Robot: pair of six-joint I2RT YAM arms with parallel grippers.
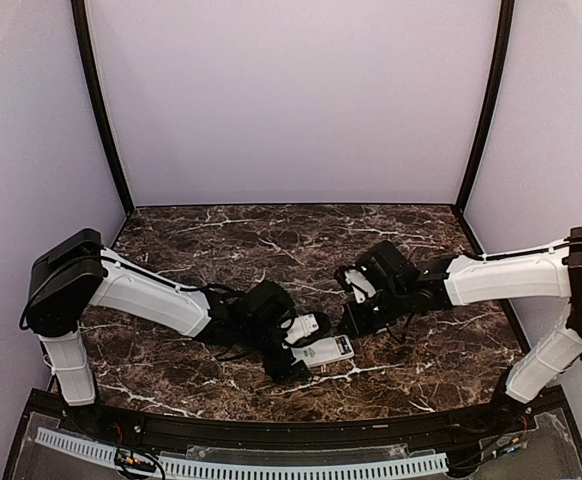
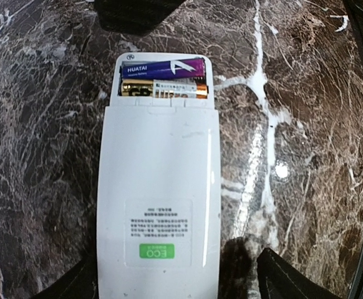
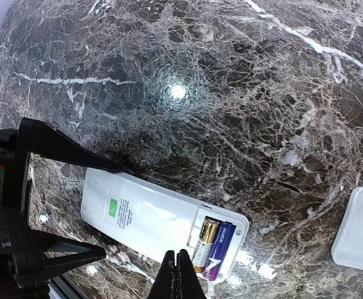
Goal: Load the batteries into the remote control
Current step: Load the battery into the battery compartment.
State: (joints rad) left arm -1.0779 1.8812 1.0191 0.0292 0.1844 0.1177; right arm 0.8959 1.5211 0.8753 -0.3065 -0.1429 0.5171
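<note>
The white remote control [image 2: 159, 187] lies back side up on the marble table, and it also shows in the top view [image 1: 329, 351]. Its battery bay is uncovered. A purple battery [image 2: 163, 67] and a gold battery [image 2: 163, 88] lie side by side in the bay; both also show in the right wrist view, purple [image 3: 219, 249] and gold [image 3: 204, 240]. My left gripper [image 2: 169, 277] is open with a finger on each side of the remote's near end and a gap at the right finger [image 2: 294, 280]. My right gripper [image 3: 178, 274] is shut and empty, its tips just beside the bay.
A small white battery cover [image 3: 359, 227] lies loose on the table to the right of the remote. The dark marble tabletop [image 1: 271, 235] is walled in by pale panels. The left gripper's black fingers [image 3: 57, 146] show at the left of the right wrist view.
</note>
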